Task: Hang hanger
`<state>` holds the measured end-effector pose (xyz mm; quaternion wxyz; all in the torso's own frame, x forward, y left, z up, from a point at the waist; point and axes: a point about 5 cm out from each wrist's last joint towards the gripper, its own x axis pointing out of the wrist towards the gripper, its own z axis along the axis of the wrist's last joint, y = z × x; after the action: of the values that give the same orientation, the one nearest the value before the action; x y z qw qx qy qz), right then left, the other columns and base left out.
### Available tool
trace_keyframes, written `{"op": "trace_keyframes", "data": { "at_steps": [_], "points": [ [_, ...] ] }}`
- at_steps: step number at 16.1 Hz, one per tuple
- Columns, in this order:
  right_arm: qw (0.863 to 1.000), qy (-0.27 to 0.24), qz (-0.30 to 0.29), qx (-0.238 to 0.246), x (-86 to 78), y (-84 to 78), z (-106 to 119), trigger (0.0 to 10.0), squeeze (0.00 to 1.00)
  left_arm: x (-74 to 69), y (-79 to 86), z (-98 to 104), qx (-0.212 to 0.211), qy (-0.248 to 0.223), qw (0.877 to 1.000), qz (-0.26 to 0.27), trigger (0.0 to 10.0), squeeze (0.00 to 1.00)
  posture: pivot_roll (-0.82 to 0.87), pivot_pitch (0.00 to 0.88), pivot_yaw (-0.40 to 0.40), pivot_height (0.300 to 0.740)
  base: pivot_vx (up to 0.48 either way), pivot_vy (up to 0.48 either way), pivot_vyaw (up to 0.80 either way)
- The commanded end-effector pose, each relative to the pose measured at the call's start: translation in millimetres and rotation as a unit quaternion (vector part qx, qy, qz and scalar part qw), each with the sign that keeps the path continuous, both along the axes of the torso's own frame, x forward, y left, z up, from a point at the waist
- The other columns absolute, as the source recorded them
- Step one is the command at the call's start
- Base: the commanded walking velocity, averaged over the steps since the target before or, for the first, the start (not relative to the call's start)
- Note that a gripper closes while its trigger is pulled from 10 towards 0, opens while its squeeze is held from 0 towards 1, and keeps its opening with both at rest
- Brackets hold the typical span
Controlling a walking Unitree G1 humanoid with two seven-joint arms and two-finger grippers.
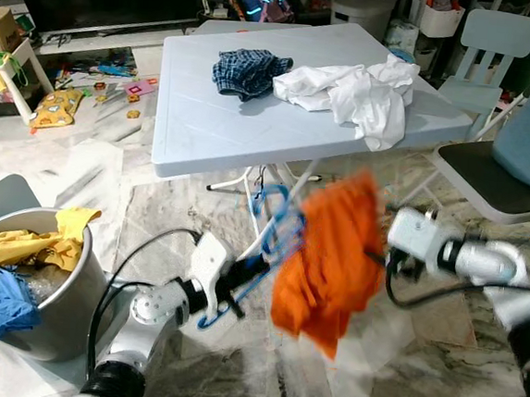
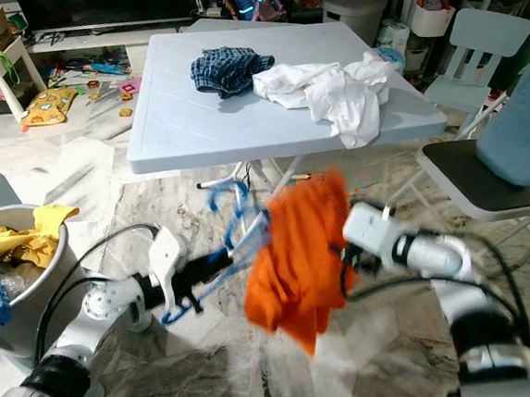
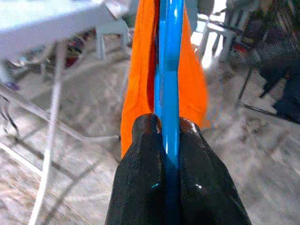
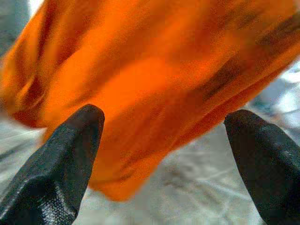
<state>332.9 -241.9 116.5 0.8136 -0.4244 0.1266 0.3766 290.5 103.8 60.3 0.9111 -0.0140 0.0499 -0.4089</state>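
Surface, pale blue, folding: bearing white laundry and plaid garment, well apart from the work. Bucket, grey, at robot's left, heaped with yellow and blue clothes. Orange garment, draped on the hanger, hanging blurred between both arms above the marble floor. Blue hanger, held low and out front (likely to keep cloth off the floor). Left gripper pinching hanger's bar. Right gripper spread wide, just beside the cloth, gripping nothing.
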Motion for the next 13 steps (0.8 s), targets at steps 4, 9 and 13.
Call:
{"op": "trace_keyframes", "data": {
  "at_steps": [4,9,13],
  "points": [
    [0.999,-0.020,-0.015,0.038,7.0,8.6,8.9,10.0,0.57,6.2,1.9,9.6,-0.012,-0.020,1.000,0.011,0.0,0.00,-0.24,0.000,0.071,0.740,0.000,0.000,0.00],
    [0.992,-0.029,-0.042,0.116,7.2,37.8,-3.8,10.0,0.00,2.4,-5.2,9.9,-0.021,-0.016,1.000,-0.011,0.0,0.00,-0.23,0.000,0.070,0.740,0.000,0.000,0.00],
    [0.979,-0.016,-0.095,0.182,0.7,55.5,-22.6,10.0,0.00,-0.7,-10.0,10.1,-0.023,-0.013,0.999,-0.033,0.0,0.00,-0.24,0.000,0.073,0.740,0.000,0.000,0.00]
  ]
}}
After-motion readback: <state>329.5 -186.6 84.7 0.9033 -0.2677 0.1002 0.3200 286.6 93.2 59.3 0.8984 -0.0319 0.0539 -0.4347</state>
